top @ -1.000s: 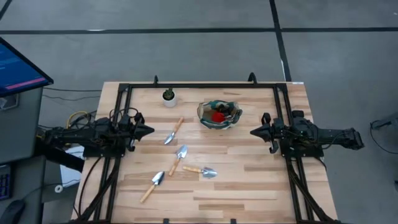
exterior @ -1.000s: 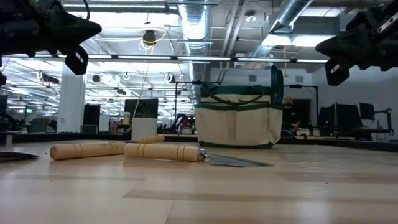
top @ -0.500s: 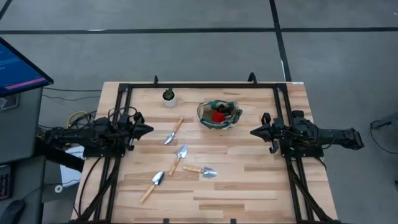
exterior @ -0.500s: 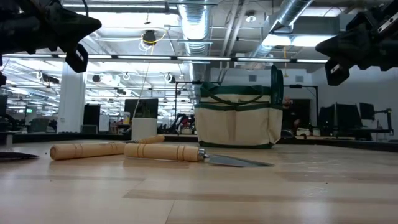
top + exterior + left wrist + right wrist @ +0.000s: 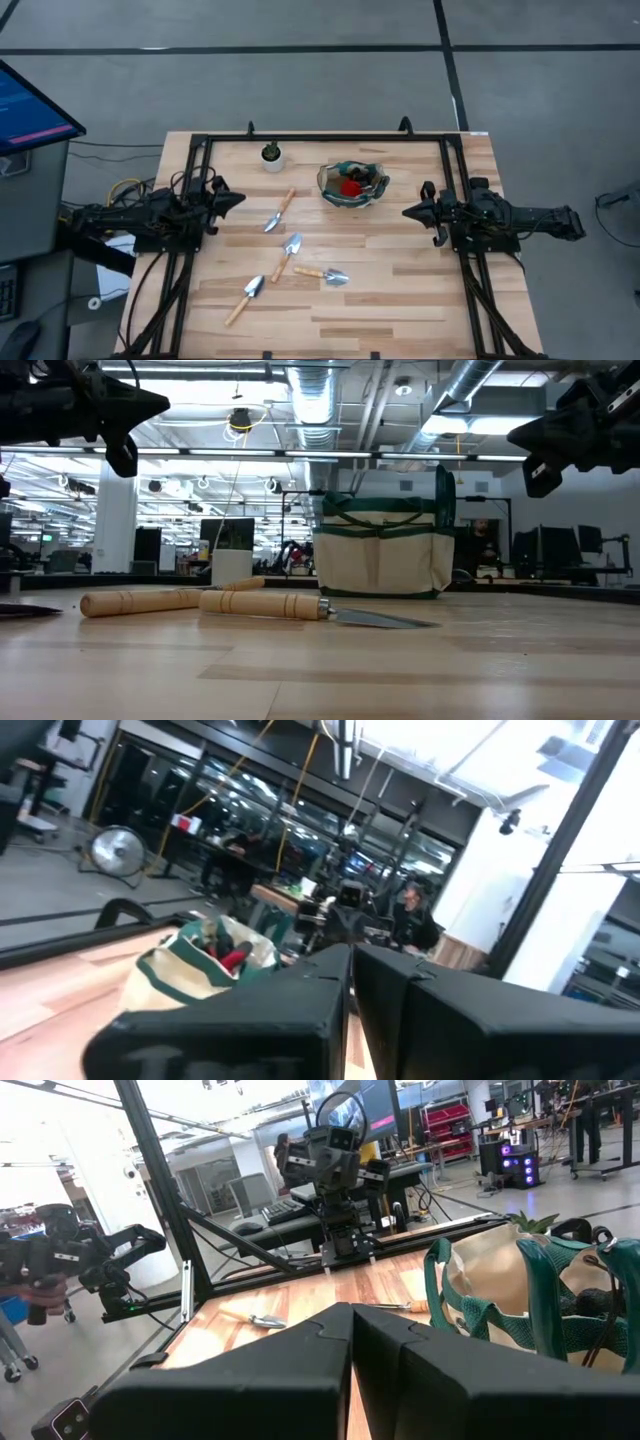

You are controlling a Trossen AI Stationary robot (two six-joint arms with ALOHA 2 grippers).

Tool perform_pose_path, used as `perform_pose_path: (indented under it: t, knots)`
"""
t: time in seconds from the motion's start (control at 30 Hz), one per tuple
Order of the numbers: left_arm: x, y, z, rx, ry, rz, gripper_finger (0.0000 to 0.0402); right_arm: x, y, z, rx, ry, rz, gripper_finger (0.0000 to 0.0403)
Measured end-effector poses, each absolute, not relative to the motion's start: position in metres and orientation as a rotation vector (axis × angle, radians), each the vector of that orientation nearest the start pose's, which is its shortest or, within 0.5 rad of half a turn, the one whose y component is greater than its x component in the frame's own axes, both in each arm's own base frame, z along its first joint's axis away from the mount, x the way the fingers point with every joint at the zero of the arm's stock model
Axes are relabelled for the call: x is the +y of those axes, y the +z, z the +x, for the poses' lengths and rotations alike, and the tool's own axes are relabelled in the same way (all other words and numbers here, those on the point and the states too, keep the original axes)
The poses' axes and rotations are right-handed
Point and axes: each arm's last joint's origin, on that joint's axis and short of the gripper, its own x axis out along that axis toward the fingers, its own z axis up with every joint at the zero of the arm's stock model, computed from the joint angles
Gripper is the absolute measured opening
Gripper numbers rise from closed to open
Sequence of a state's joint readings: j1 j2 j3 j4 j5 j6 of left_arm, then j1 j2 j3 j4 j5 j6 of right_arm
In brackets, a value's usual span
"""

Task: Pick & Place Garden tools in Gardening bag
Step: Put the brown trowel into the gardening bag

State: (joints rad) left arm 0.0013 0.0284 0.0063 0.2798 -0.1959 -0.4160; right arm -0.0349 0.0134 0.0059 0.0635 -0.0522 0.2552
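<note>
We take the gardening bag (image 5: 352,184) as our landmark on the wooden worktop (image 5: 400,290). All four garden tools lie flat on the boards outside it, none yet inside. The first trowel (image 5: 279,211) is just beside the bag on its left-arm side. The second trowel (image 5: 287,254) lies further out toward the near edge, the third trowel (image 5: 323,274) rests close by it with its blade pointing toward the right arm, and the fourth trowel (image 5: 246,298) is farthest from the bag. A small white pot (image 5: 272,156) with a plant stands apart from the bag, toward the far edge on the left-arm side.

Our left end effector (image 5: 234,200) hangs above the worktop, well apart from the bag, nearest the first trowel; its fingers are pressed together, as its wrist view shows. Our right end effector (image 5: 409,212) waits on the bag's other side, fingers likewise together and holding nothing.

We judge the trowels light and rigid. The polished blades look slippery and thin, so the round wooden handles are the better hold, taken across the middle. The bag is soft fabric and may sag or shift if nudged, so we would release from above its open mouth.
</note>
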Motion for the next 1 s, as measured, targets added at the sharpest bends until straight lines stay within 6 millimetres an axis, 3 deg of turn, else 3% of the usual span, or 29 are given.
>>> perform_pose_path:
  t: [0.23, 0.43, 0.6, 0.8, 1.0]
  knots:
    - [0.006, 0.194, 0.094, -0.353, 0.129, -0.552, 0.0008, -0.002, 0.171, 0.098, -0.053, 0.027, 0.296, 0.0]
    - [0.007, 0.209, 0.089, -0.52, 0.074, -0.668, 0.0003, -0.002, 0.171, 0.098, -0.056, 0.02, 0.43, 0.0]
    - [0.007, 0.227, 0.093, -0.524, 0.092, -0.675, 0.0002, -0.002, 0.173, 0.098, -0.063, 0.023, 0.557, 0.0]
    - [0.009, 0.249, 0.112, -0.462, 0.187, -0.655, 0.0002, -0.002, 0.18, 0.097, -0.118, 0.063, 0.755, 0.0]
    - [0.005, 0.272, 0.142, -0.438, 0.079, -0.533, 0.0037, -0.002, 0.183, 0.096, -0.141, 0.068, 0.828, 0.0]
